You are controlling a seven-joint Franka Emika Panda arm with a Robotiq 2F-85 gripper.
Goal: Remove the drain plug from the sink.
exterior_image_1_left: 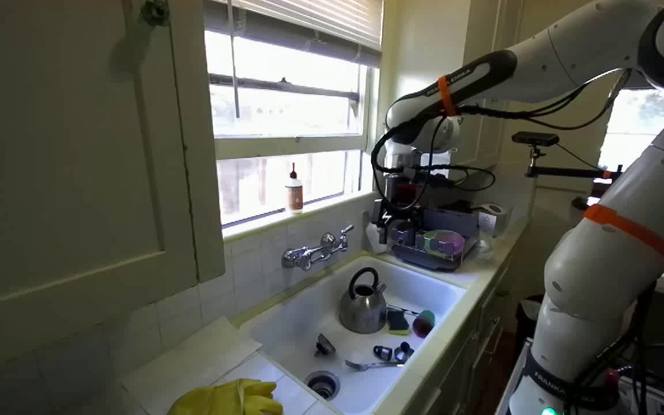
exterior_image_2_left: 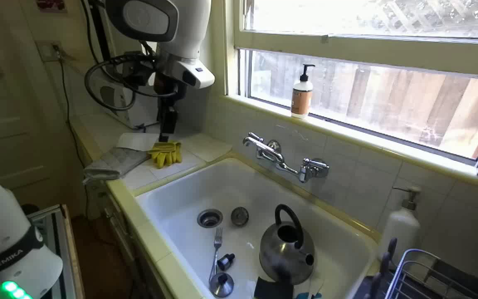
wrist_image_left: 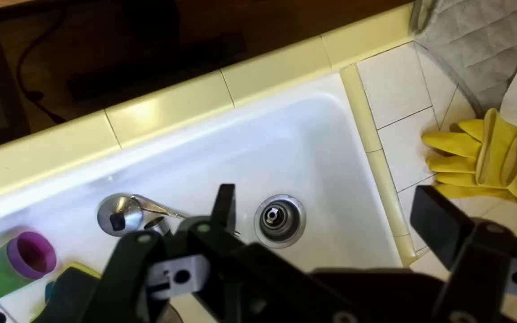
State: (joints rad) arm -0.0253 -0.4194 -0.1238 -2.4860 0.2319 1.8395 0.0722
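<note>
The white sink shows in all views; the sink holds several loose things. A small black stubby piece, the likely drain plug, lies beside the fork in both exterior views; I cannot tell for certain that it is the plug. The round drain opening shows a metal fitting inside it in the wrist view. My gripper is wide open and empty, hanging high above the sink with the drain opening between its fingers in the picture. It also shows in both exterior views.
A tilted dark strainer lies near the drain. A kettle, fork, funnel-like metal piece and green-purple cup are in the sink. Chrome taps jut over it. Yellow gloves and a dish rack stand at the ends.
</note>
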